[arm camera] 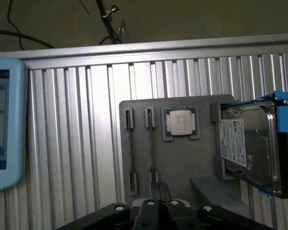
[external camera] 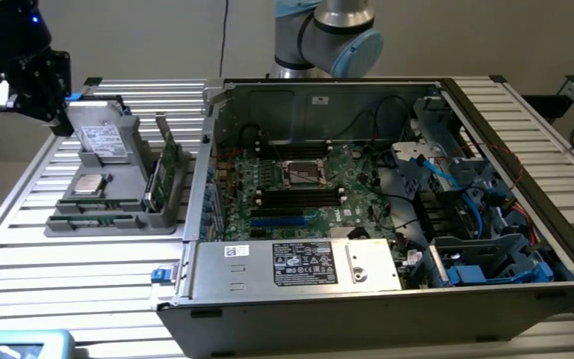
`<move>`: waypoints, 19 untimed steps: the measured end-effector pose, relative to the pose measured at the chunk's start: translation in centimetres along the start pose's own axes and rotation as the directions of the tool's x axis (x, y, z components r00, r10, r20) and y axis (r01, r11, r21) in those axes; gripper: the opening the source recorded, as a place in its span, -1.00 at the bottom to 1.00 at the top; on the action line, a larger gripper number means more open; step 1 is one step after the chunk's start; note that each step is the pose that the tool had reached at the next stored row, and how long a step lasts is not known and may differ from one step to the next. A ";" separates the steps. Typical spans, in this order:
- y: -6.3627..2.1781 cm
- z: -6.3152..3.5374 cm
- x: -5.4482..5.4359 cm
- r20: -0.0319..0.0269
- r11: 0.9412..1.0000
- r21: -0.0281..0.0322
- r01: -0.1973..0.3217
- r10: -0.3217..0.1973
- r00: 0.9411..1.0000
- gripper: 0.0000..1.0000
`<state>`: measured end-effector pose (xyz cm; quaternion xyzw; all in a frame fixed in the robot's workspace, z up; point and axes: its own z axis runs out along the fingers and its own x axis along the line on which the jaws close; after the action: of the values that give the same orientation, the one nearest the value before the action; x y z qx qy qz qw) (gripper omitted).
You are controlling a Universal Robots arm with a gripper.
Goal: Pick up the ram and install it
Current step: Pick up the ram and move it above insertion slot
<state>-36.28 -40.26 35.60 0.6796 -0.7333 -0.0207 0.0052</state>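
The open computer case is sitting on the slatted tabletop, with the gray holder lying just beside it. The ram is standing on edge in the holder, its long axis pointing toward the case wall and a hard drive sitting near it. The fingers are hovering over the holder, pressed together and empty.

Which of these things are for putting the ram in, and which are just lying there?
For the job: ram, slots, motherboard, fingers.
Just lying about: hard drive, chip, blue device.
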 end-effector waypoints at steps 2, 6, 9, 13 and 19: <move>0.02 -0.01 0.0 -0.001 1.000 -0.001 0.020 -0.020 1.000 -0.79; 0.02 0.00 0.0 -0.001 1.000 0.000 0.020 -0.020 1.000 -0.79; 0.07 0.01 0.0 0.000 1.000 0.011 0.020 -0.020 1.000 -0.79; 0.19 0.11 0.0 0.001 0.999 0.027 0.024 -0.024 1.000 -0.65; 0.21 0.75 0.2 0.000 0.999 0.028 0.032 -0.032 1.000 -0.15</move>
<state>-36.53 -40.37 34.85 0.6910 -0.7227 -0.0107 -0.0050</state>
